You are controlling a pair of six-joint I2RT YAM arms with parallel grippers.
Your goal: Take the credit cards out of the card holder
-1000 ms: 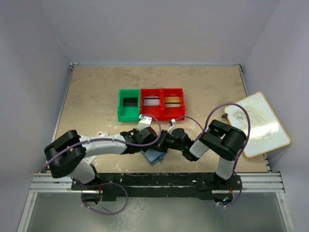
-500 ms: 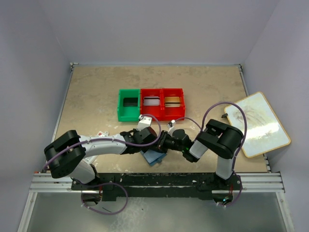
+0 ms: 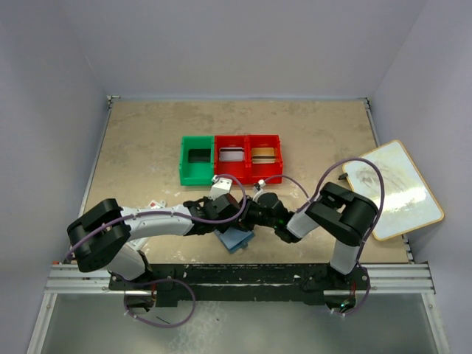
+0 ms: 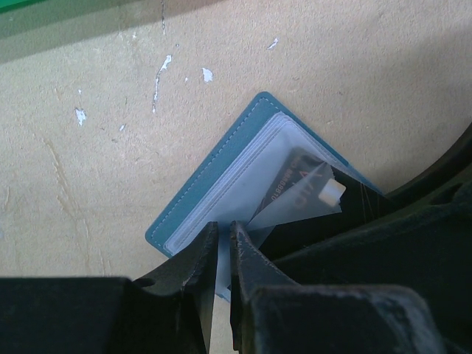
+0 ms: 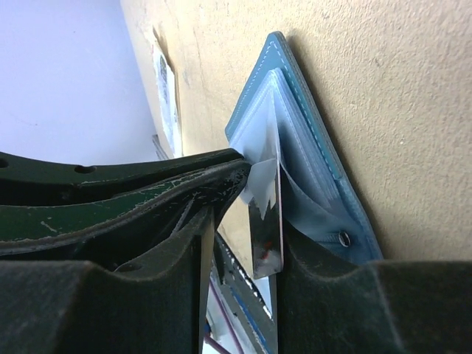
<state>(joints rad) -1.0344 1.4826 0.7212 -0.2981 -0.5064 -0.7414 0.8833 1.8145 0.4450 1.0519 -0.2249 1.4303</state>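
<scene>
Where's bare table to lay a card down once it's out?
Bare table: left of the green bin, right of the red bins, and the strip behind the bins. Crowded: near centre, the left arm and right arm meet over the card holder.

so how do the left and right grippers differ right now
The left gripper is pinched nearly shut on a clear sleeve of the card holder; the right gripper stands open, with a gap beside the dark card between its jaws. The left gripper holds thin film, while the right gripper flanks a card standing on edge. Both work at the same open card holder.
</scene>
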